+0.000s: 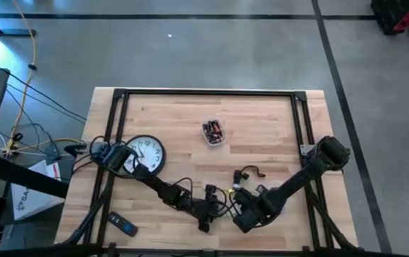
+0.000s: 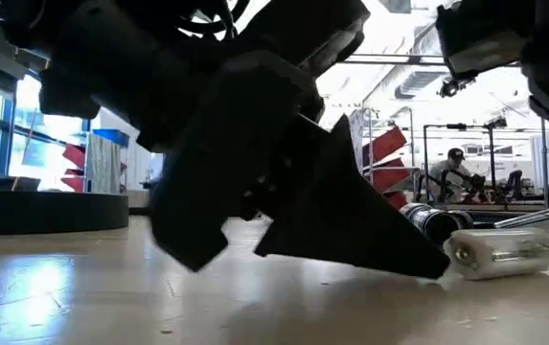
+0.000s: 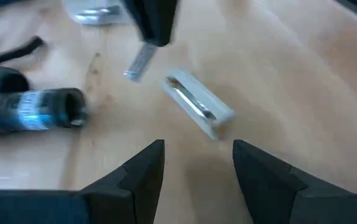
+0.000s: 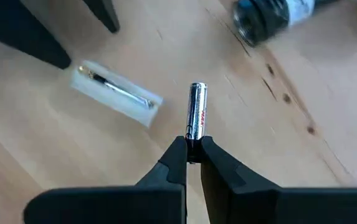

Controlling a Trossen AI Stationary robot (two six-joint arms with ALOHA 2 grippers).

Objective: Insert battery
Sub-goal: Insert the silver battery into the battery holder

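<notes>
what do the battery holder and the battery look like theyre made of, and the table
Battery holder: seemingly translucent whitish plastic, with a shiny metal strip inside. Battery, pinched by the right gripper: glossy metallic casing with a printed label. Table: pale wood planks with visible grain and knots.

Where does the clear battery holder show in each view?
High: hidden among the grippers at the near edge; cannot tell.
Low: holder at right, on the table.
Left wrist: holder centre, ahead of the open left gripper.
Right wrist: holder left of the battery held by the right gripper.
Shared landmark: dark flashlight.
</notes>
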